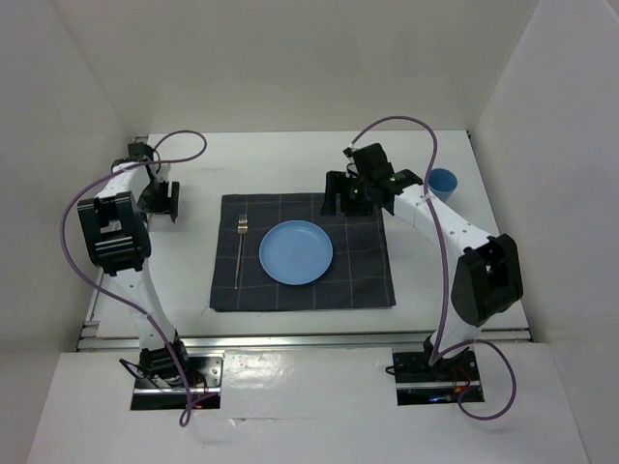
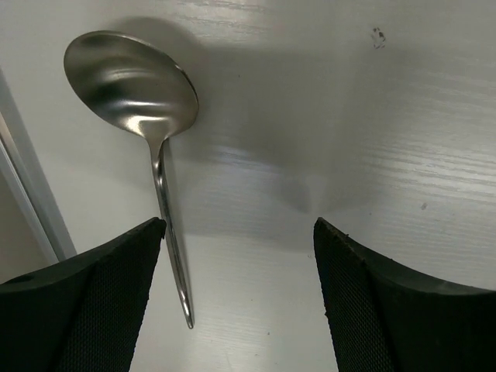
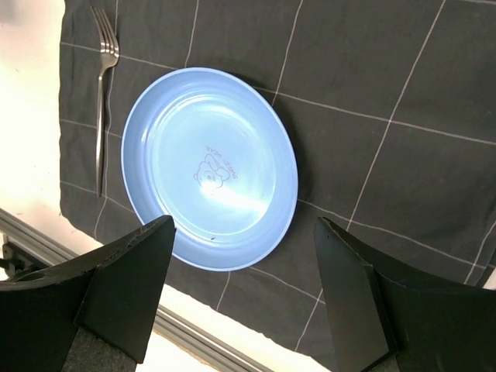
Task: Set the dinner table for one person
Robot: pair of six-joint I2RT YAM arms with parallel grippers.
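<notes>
The dinner table carries a checked placemat at its middle, with the blue plate centred on it and a fork along the mat's left edge (both look placed). Probably still to place are the blue cup near the far right corner and the spoon by the table's left edge. The left gripper hangs over the spoon's handle and the right gripper above the mat's far edge, both wide and empty.

3 plain white walls close in the dinner table: the left wall, the back wall and the right wall, all bare. The tabletop is flat, white and rectangular, and the left wrist view shows a faint wood grain across it. An aluminium rail runs along its near edge, with a white ledge in front. The light is soft and even, the shadows pale.
</notes>
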